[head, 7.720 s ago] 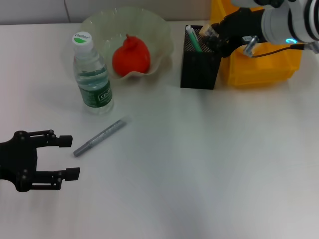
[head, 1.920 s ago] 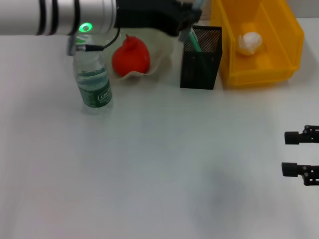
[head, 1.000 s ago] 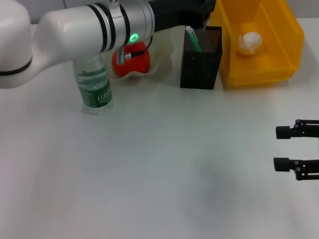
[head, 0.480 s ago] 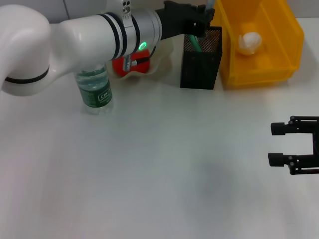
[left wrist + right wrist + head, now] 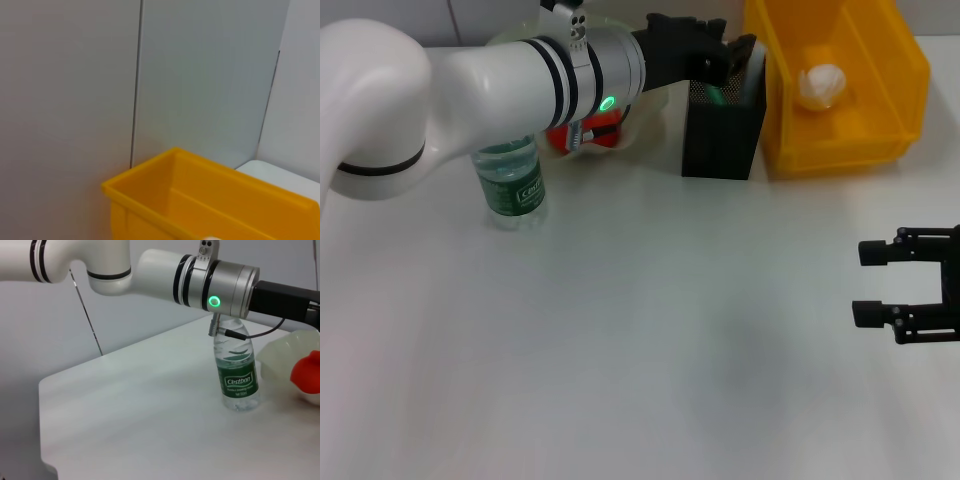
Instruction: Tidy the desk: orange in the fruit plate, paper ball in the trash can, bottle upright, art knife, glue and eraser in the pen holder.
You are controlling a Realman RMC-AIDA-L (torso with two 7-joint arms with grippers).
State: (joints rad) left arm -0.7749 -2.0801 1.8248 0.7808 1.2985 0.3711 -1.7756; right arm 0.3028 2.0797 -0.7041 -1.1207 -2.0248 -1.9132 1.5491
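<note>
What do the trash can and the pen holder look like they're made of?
The trash can: likely moulded plastic, with smooth, uniformly bright yellow, slightly glossy walls. The pen holder: probably black metal mesh; fine perforations show near its rim, though painted plastic can't be ruled out.

Glossy yellow plastic trash can (image 5: 880, 120), clear plastic bottle (image 5: 510, 180) — matt black mesh pen holder (image 5: 722, 135), smooth white desk (image 5: 640, 330).

The white left arm with black joint rings and a lit green indicator is reaching across the workspace; its black left gripper (image 5: 720, 62) is hovering far forward. The black right gripper (image 5: 876, 283) is hanging at the right edge, fingers parted.
</note>
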